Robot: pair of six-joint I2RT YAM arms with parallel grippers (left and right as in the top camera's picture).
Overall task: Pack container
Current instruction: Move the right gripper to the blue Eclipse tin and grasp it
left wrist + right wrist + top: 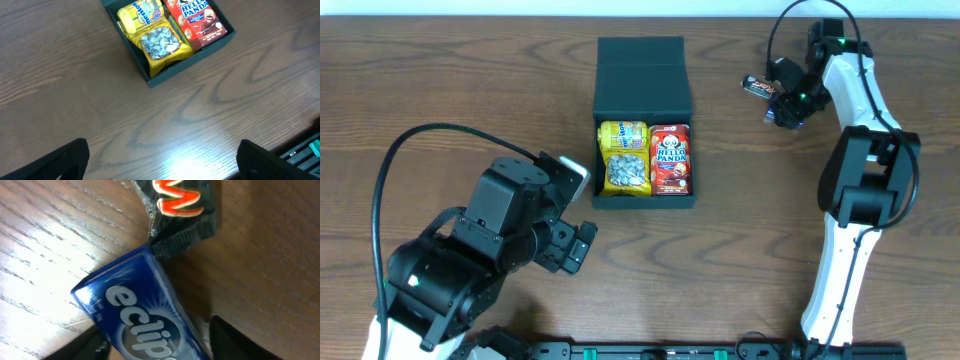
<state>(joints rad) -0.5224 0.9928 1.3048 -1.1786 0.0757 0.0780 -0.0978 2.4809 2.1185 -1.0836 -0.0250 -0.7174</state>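
The black container [645, 198] sits open at the table's centre with its flap lid [642, 65] laid back. It holds a yellow candy packet [624, 158] and a red Hello Panda box [670, 158], both also in the left wrist view [152, 40] [200, 22]. My left gripper [162, 160] is open and empty over bare table, in front of the container. My right gripper [155, 347] is at the far right, its fingers closed against a blue Eclipse gum pack [135, 310]. A black snack packet [180, 200] [758, 86] lies just beyond it.
The wooden table [450, 80] stretches to the left and right of the container. The left arm's bulk [480, 250] fills the front left, and the right arm [860, 170] runs down the right side. A black rail [670, 350] runs along the front edge.
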